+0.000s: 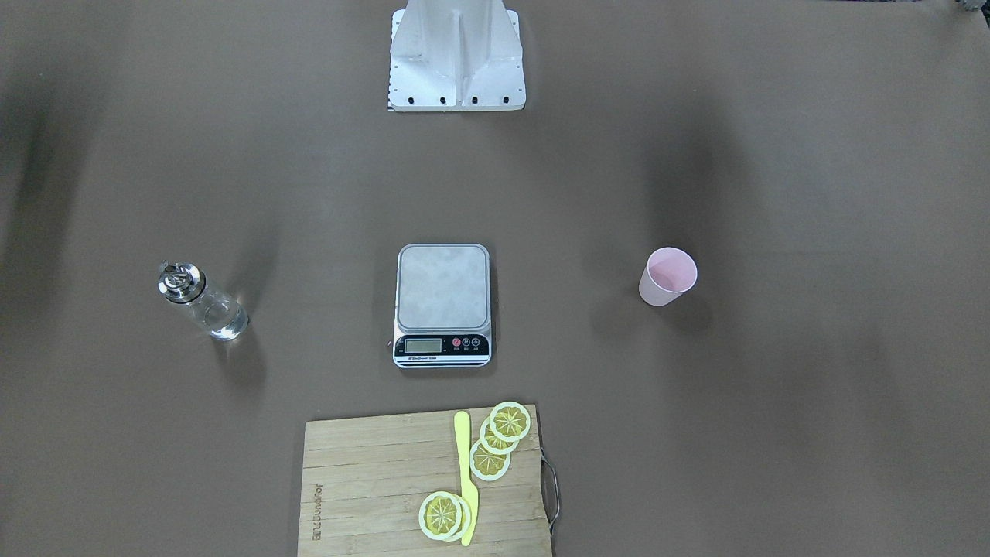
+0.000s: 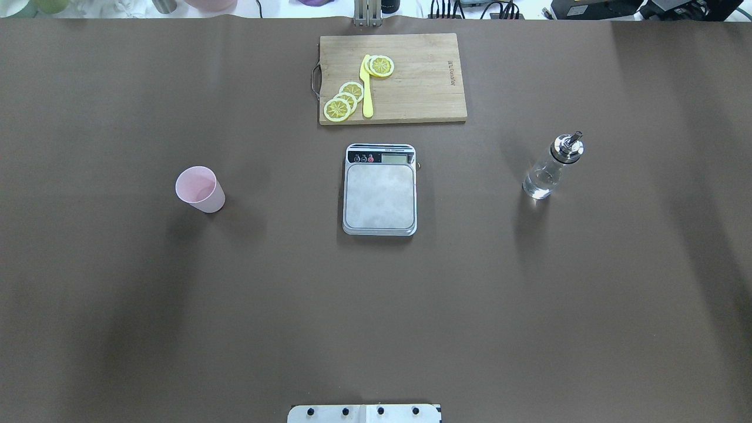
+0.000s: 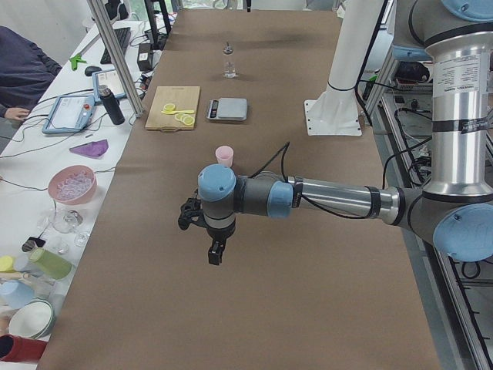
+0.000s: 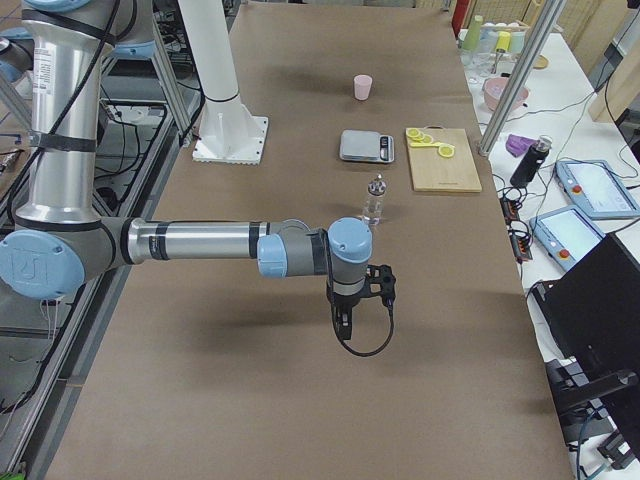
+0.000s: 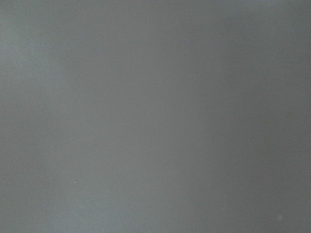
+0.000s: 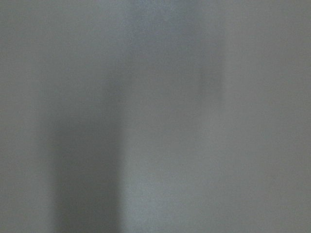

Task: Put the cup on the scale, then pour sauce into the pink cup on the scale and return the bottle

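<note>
The pink cup (image 2: 200,188) stands upright on the table left of the scale (image 2: 380,189); it also shows in the front view (image 1: 667,276). The scale's steel platform (image 1: 443,288) is bare. The glass bottle (image 2: 552,168) of clear sauce with its silver spout stands right of the scale; it also shows in the front view (image 1: 200,302). Both grippers show only in the side views: the left gripper (image 3: 216,253) hangs over the table well short of the cup (image 3: 224,156), the right gripper (image 4: 342,322) short of the bottle (image 4: 375,200). I cannot tell whether either is open. Both wrist views show only blank grey.
A wooden cutting board (image 2: 392,77) with lemon slices (image 2: 343,101) and a yellow knife (image 2: 367,87) lies beyond the scale. The robot's white base (image 1: 456,58) stands at the table's near edge. A side bench with bowls, tablets and a person (image 3: 23,73) runs along the far side.
</note>
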